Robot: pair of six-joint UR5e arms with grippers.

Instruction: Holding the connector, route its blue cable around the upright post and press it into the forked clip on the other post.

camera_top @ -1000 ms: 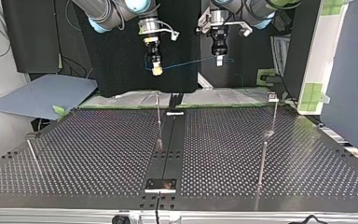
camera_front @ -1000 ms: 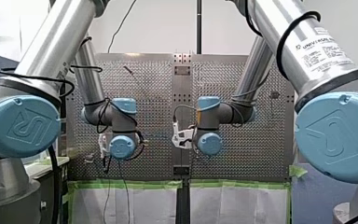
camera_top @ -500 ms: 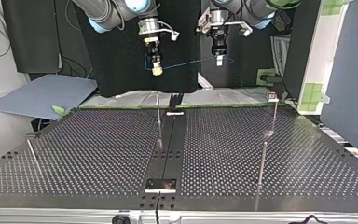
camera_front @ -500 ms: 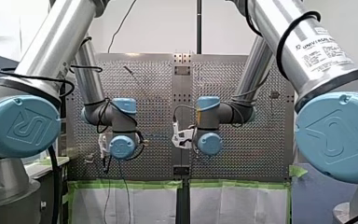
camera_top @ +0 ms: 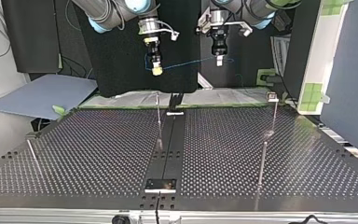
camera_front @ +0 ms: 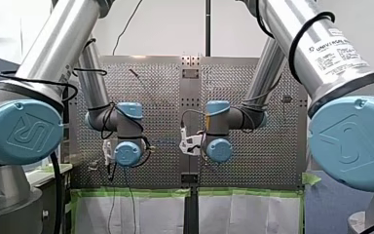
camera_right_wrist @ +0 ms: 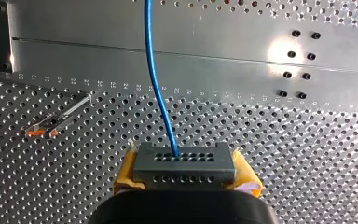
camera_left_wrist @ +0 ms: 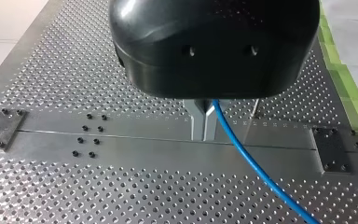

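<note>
In the top view both grippers hang high above the table's far edge. My right gripper (camera_top: 156,70) has yellow pads; my left gripper (camera_top: 219,59) is black. A thin blue cable (camera_top: 191,63) stretches between them. In the right wrist view my right gripper (camera_right_wrist: 185,181) is shut on a grey connector block (camera_right_wrist: 185,161), and the blue cable (camera_right_wrist: 158,93) leaves its top face. My left gripper (camera_left_wrist: 204,135) has its metal fingers shut on the blue cable (camera_left_wrist: 256,170). A thin upright post (camera_top: 159,119) stands mid-table, and a post with a small head (camera_top: 274,114) stands at the right.
The perforated table (camera_top: 98,154) has a dark centre strip (camera_top: 170,149). Another upright post (camera_top: 262,163) stands nearer the camera at the right, and a leaning rod (camera_top: 32,156) at the left. A post with an orange-marked tip (camera_right_wrist: 51,122) shows beside my right gripper.
</note>
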